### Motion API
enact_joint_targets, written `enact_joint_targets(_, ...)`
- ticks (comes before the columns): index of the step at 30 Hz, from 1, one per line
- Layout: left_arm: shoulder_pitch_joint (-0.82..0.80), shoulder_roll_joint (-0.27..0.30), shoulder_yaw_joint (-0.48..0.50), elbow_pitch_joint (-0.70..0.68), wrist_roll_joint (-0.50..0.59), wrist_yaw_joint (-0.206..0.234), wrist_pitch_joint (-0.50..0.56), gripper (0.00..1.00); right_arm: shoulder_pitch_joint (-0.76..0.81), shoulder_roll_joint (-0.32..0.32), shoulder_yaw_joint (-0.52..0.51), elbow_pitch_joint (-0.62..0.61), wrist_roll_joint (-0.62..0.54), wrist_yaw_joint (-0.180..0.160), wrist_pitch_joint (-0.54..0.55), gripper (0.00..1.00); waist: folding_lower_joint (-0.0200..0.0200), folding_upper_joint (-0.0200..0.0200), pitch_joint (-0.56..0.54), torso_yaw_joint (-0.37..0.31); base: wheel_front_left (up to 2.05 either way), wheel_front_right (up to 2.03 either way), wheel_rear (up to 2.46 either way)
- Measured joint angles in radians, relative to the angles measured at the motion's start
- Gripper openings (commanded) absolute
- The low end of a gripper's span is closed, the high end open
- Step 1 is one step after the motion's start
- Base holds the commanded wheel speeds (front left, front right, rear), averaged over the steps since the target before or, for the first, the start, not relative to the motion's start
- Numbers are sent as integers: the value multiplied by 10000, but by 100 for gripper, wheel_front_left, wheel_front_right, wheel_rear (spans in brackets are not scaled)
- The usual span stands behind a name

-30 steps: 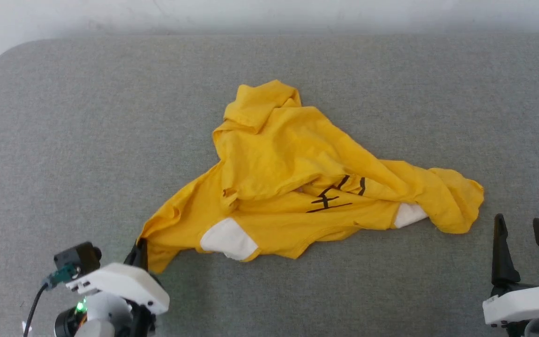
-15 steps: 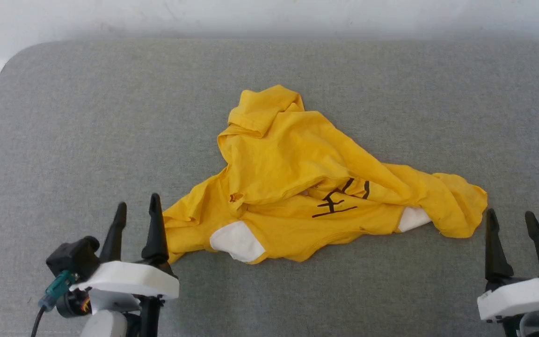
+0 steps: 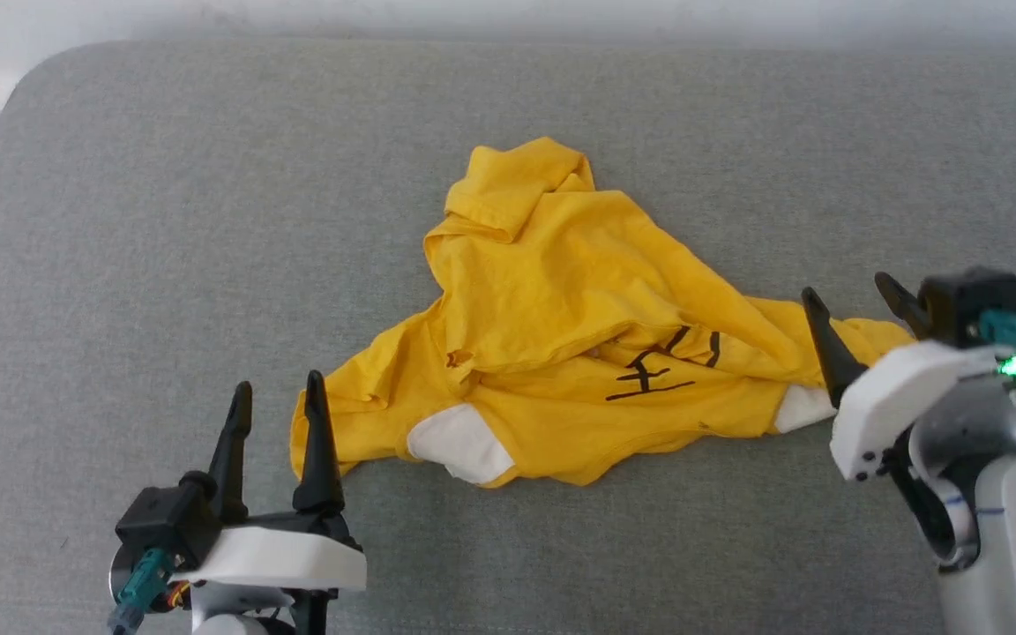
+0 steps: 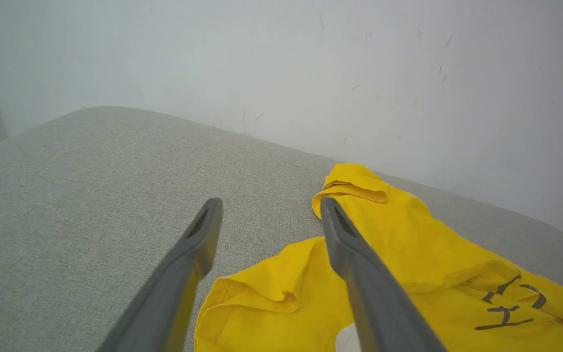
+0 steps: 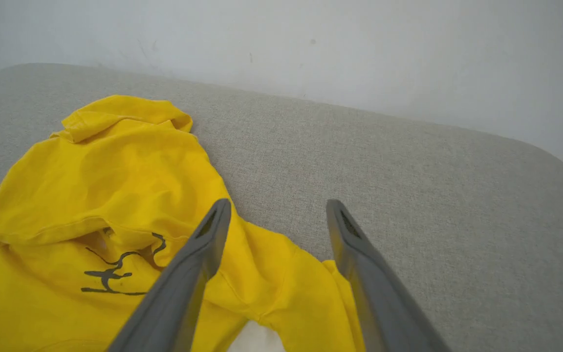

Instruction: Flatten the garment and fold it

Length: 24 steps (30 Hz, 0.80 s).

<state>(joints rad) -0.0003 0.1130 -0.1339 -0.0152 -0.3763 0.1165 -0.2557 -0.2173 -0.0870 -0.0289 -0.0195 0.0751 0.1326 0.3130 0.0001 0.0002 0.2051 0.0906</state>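
The left gripper [image 3: 279,384] has its two dark fingers spread apart and nothing between them. It stands toward the bench's [image 3: 164,220] near edge on the left. Its inner finger is right at the garment's [image 3: 561,317] left-hand tip, and I cannot tell whether it touches the cloth. In its wrist view a rolled yellow fold lies low between the fingers.

The right gripper [image 3: 847,287] is spread just as wide, holding nothing. It tilts in over the garment's right end, with one finger crossing the yellow cloth and the other past its tip. Contact is unclear here too.

The garment lies rumpled around the middle of the bench, strung out between the two grippers. A folded-over flap [image 3: 517,185] points toward the far edge. Along its near side are two white patches, one nearer the left [image 3: 459,441] and one beside the right gripper [image 3: 799,407], with black line markings [image 3: 658,370] between them. A pale wall [image 3: 508,13] runs behind the far edge.
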Motion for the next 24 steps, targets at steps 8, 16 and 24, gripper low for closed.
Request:
enact_joint_targets(8, -35, -161, -190, 38, -6, 0, -2, 100, -1320, -1313, 1012, 1016, 573, 0, 2966, 100, 0, 0, 232, 503, 0, 0, 0)
enact_joint_targets(16, -141, -192, -307, 230, -6, -29, -12, 100, -1476, -1605, 1655, 2493, 736, 0, 3586, 0, 0, 0, 389, 1117, 0, 0, 0)
enact_joint_targets(24, -267, -203, -422, 447, 10, -102, -12, 100, -1918, -1453, 1655, 2986, 940, 0, 2673, 0, 0, 0, 221, 1324, 0, 0, 0)
